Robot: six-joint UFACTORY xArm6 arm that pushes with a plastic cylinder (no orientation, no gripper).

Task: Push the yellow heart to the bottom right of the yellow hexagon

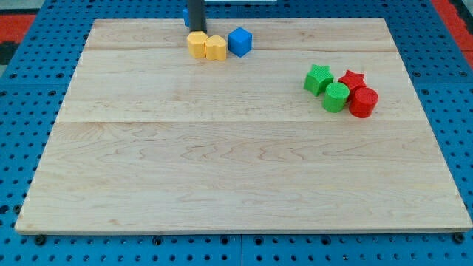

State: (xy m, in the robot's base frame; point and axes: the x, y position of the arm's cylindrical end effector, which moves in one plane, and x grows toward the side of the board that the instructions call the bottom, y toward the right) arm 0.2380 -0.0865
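Your rod comes down at the view's top edge, and my tip (196,29) sits just behind the left-hand one of two yellow blocks, touching it or nearly so. There are no fingers on this rig, so nothing is released, clenched or grasped; the rod can only shove. The two yellow blocks press side by side near the top of the worktop (222,185): the left yellow block (196,44) directly below the tip, the right yellow block (216,47) against its right flank, with a blue cube (239,41) just beside that. Which is the yellow heart and which the yellow hexagon you cannot tell at this size, and that decides the push direction. Well apart, at the view's right, a green star (318,78), red star (352,79), green cylinder (335,97) and red cylinder (363,102) huddle together. The rod's upper part is cut off by the frame.
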